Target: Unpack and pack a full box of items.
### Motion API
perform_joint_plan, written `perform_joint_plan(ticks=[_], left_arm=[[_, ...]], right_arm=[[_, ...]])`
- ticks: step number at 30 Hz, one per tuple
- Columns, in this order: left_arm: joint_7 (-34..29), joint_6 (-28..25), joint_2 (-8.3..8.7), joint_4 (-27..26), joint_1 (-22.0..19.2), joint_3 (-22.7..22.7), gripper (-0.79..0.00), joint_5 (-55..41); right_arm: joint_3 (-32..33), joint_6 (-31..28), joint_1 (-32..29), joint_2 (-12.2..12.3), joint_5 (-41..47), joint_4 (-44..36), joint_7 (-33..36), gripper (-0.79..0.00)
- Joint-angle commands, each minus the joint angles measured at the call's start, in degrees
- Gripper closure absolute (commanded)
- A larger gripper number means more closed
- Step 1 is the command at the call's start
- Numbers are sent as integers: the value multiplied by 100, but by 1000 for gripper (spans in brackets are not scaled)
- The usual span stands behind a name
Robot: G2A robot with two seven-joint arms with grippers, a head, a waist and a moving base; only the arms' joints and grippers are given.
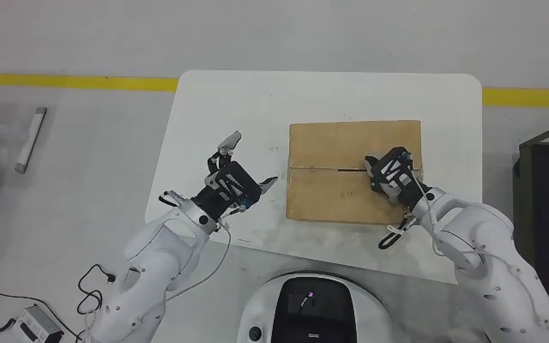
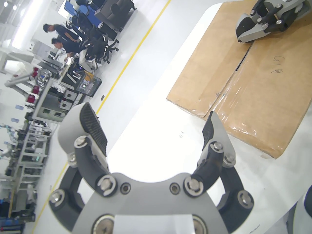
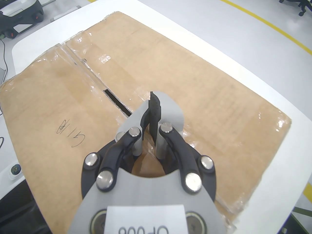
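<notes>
Box [image 1: 343,146]: cardboard, flaps closed, on white table [image 1: 232,103]
Left gripper [image 1: 250,160]: spread wide, empty, beside box
Right gripper [image 3: 154,101]: fingers pressed together, empty, tips at the box's middle seam

Taped-up cardboard box [image 1: 339,184] sits right of centre on the white table [image 1: 240,94]. Right gripper [image 1: 371,163], fingers pinched together, is at its middle seam. Left gripper [image 1: 249,163] hangs spread wide just left of the box.
</notes>
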Motion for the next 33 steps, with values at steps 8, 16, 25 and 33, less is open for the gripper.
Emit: perform_joint_plan(ticks=[8,16,25,33], left_arm=[[434,465,-104,1203,-193,409,-785,-152],[644,643,-153,2055,-495,625,-785,350],[684,611,-161,2127,-496,662,-785,333],[733,604,-165,2174,-454,680,-785,337]], right_arm=[[-26,-38,-11,-5,-18,-38,59,0],[6,-18,-4,-9,-18,-41,91,0],[8,-21,35,-16,9,-4,125,0],[-1,-41,50,-21,20,23,156,0]])
